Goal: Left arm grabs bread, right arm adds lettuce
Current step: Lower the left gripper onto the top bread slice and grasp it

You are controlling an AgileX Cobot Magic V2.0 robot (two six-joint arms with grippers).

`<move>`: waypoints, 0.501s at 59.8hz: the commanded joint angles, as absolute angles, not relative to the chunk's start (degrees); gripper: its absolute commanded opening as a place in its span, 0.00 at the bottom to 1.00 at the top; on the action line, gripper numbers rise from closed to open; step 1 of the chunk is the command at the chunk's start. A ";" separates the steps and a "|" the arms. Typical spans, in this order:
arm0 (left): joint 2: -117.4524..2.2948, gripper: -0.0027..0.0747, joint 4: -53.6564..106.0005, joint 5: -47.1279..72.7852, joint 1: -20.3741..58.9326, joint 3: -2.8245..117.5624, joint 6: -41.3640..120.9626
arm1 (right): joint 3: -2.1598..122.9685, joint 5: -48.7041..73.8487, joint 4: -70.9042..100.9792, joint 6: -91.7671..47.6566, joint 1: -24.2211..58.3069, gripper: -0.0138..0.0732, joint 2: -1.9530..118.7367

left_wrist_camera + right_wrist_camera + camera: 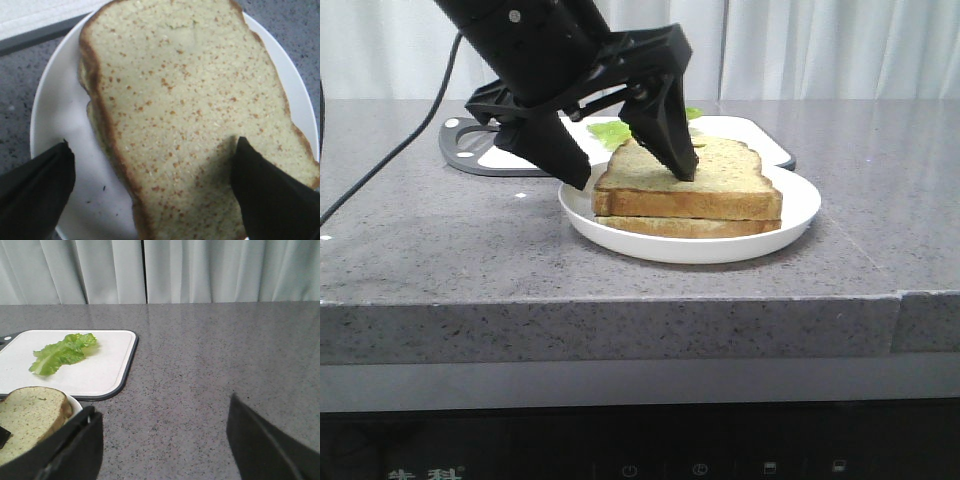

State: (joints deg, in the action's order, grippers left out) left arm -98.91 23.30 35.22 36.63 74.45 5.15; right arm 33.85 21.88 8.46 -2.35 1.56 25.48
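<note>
The bread (710, 178) is the thicker top slice of a two-slice stack on a white plate (790, 215). My left gripper (632, 175) is open just above it. One finger rests over the bread's face and the other hangs over the plate at the stack's left edge. In the left wrist view the bread (190, 110) fills the space between the open fingers (270, 195). The lettuce (62, 352) lies on a white cutting board (105, 372), and in the front view the lettuce (612, 131) is partly hidden behind the left gripper. My right gripper (162, 440) is open and empty over bare table.
The thinner slice (690, 226) lies under the bread. The cutting board (750, 130) sits behind the plate with a dark rim. A black cable (390, 150) trails over the table's left side. The table's front edge (620, 300) is close to the plate.
</note>
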 commanded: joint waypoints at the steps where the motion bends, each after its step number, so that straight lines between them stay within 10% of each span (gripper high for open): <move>1: -97.14 0.73 24.14 32.92 37.06 76.12 5.24 | 35.65 17.65 8.09 -2.90 1.27 0.78 26.14; 18: -96.93 0.30 24.14 34.41 36.58 76.12 4.79 | 35.65 17.65 8.09 -2.90 1.27 0.78 26.14; 30: -96.93 0.19 24.04 35.22 35.94 76.12 4.57 | 35.65 17.65 8.09 -2.90 1.27 0.78 26.14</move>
